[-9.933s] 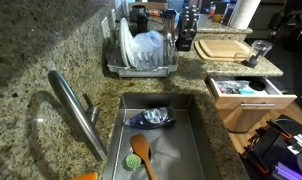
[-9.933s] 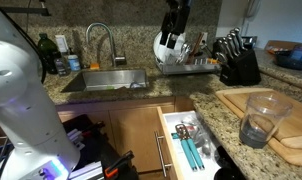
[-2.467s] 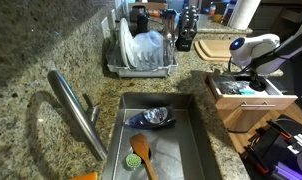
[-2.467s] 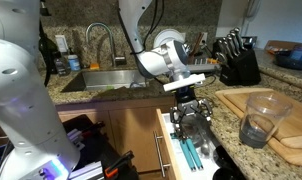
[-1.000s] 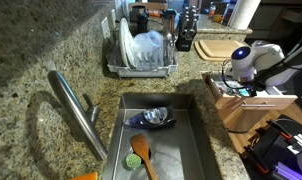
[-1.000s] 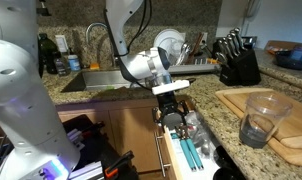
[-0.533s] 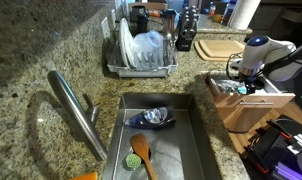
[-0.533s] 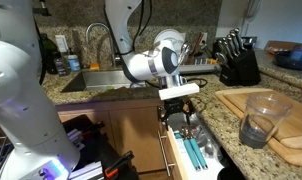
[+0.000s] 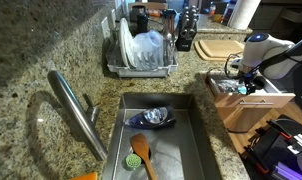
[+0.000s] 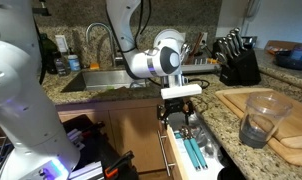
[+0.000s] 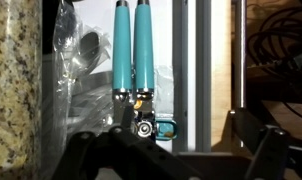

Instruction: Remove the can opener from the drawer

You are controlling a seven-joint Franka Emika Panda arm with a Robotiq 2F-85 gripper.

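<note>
Glossy teal plastic on the can opener (image 11: pixel 134 50) handles, bright metal at its head. Smooth white inside the drawer (image 11: pixel 187 60), light matt wood along its side at three o'clock. Polished speckled granite countertop (image 11: pixel 13 80) at nine o'clock in the wrist view. Brushed steel sink (image 9: pixel 188 150) and faucet (image 9: pixel 76 112). Pale wooden cutting board (image 10: pixel 287 128), clear glass tumbler (image 10: pixel 257 118) beside it.
</note>
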